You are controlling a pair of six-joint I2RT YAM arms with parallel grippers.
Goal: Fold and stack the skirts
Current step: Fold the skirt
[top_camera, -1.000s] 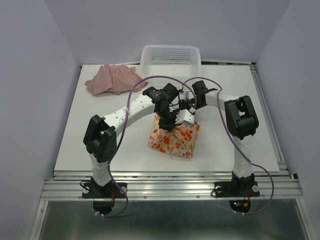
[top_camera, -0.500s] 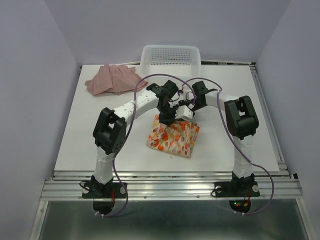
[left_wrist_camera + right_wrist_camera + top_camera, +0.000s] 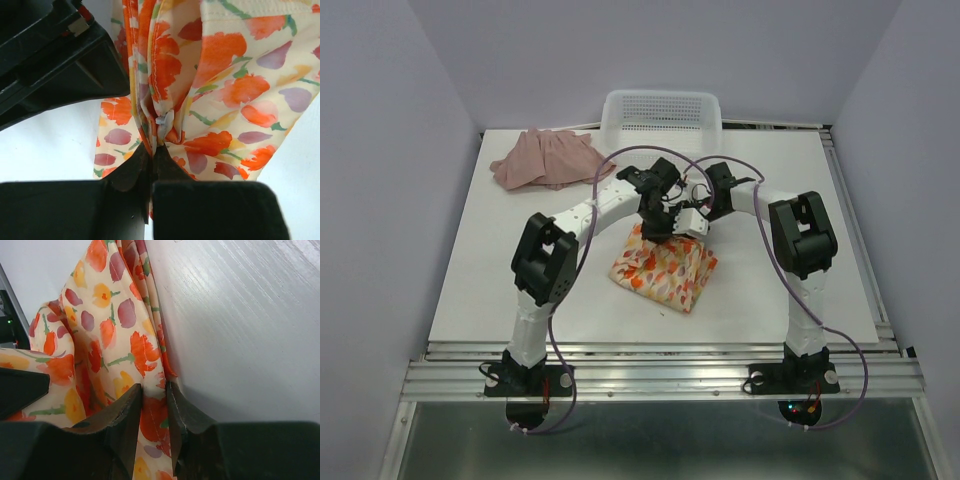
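**Pinching the printed skirt [image 3: 665, 272] along its far side, two-handed**

Clamping the left gripper [image 3: 657, 230] onto a bunched, pleated fold of the cream-and-orange cloth, fingers [image 3: 172, 172] pressing almost together with only fabric between. Nipping the hem alongside with the right gripper [image 3: 692, 222], fingers [image 3: 120, 415] standing slightly apart around a thin doubled edge. Holding both grips just beside each other over the far side of the skirt, wrists crowding close above it. Drawing that side up into a low tent, with the near corner resting on the table [image 3: 770, 200].

Sitting roughly mid-table, well clear of every edge. Leaving bare white surface open on the near side, to the right and to the left of the cloth.

Lying crumpled at the far-left corner, well apart from the grips: the pink skirt [image 3: 545, 158]. Standing at the far edge behind both wrists: the white mesh basket [image 3: 662, 120], just beside the pink skirt's right side; touching or not, hard to tell.
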